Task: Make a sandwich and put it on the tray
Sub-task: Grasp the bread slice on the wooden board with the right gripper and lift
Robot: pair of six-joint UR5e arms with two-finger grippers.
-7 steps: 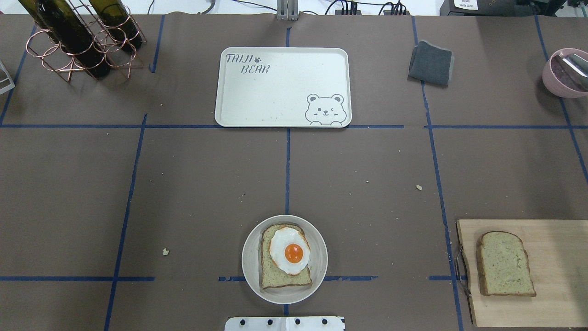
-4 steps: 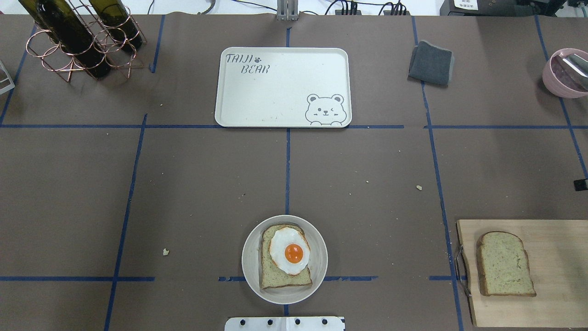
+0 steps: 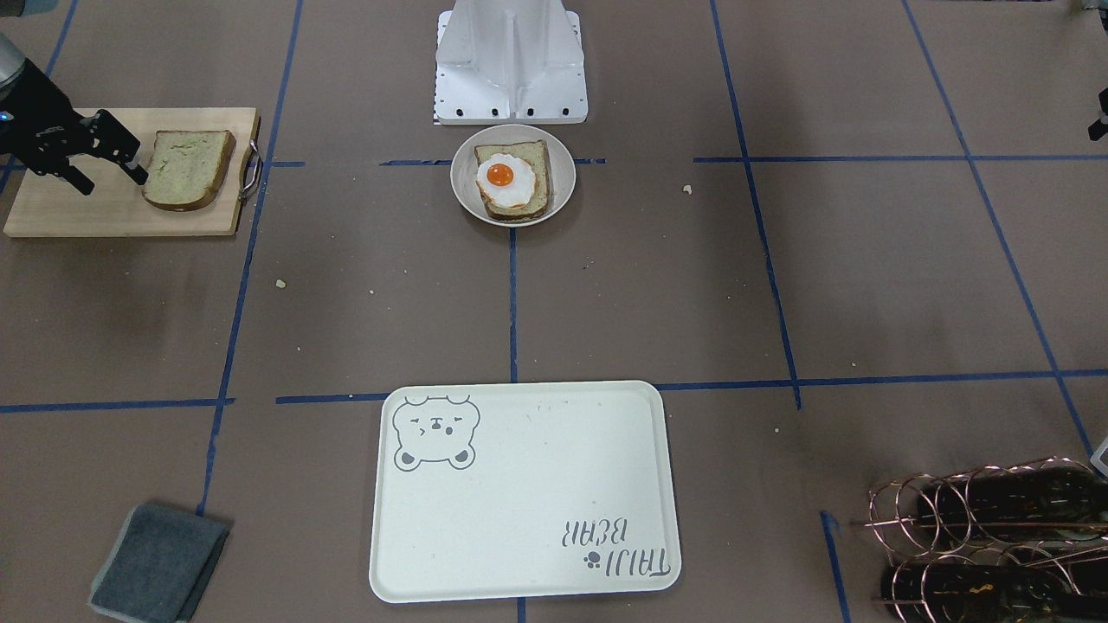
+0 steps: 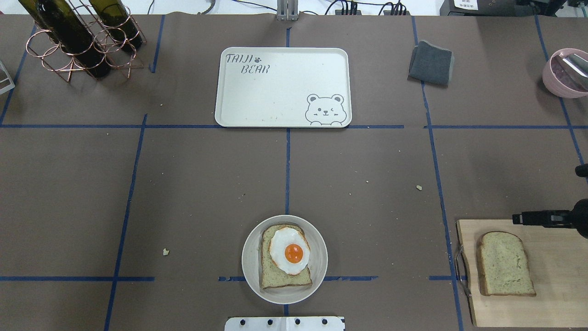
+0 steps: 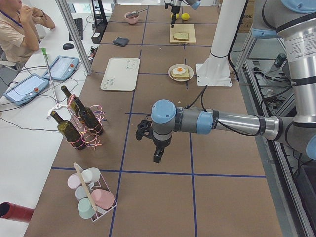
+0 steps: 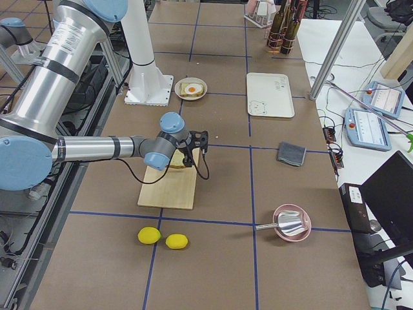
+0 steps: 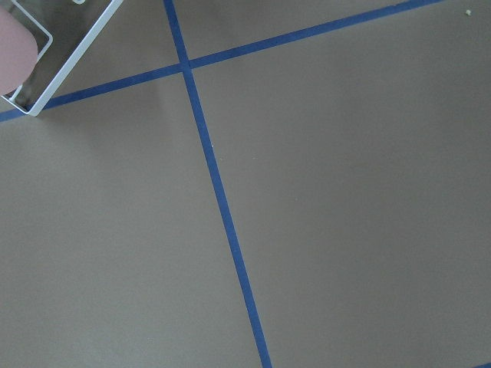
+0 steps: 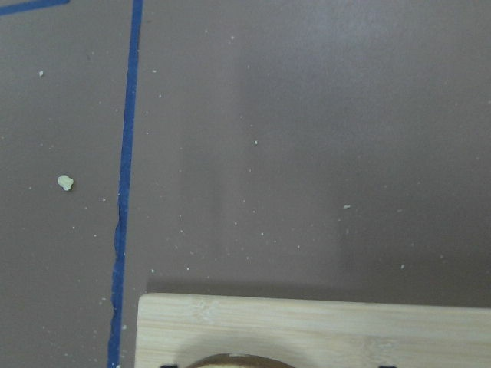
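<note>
An off-white bowl (image 4: 250,264) near the front centre holds one bread slice (image 4: 275,276) with a fried egg (image 4: 289,250) on top, uncovered. A second bread slice (image 4: 505,264) lies on the wooden cutting board (image 4: 560,303) at the right. My right gripper (image 3: 117,183) is open and empty, just beside that slice at the board's far side; one finger (image 4: 533,218) shows in the overhead view. The cream bear tray (image 4: 275,87) lies bare at the far centre. My left gripper (image 5: 155,148) hangs over bare table far to the left; it is open.
A copper rack of wine bottles (image 4: 82,41) stands at the far left. A grey cloth (image 4: 431,63) and a pink bowl (image 4: 565,73) lie at the far right. Two lemons (image 6: 161,237) lie beyond the board. A cup rack (image 5: 91,197) stands at the left end.
My right gripper has come in from the right edge to the far side of the cutting board, next to the loose bread slice. The bowl, egg, bread and tray have not moved.
</note>
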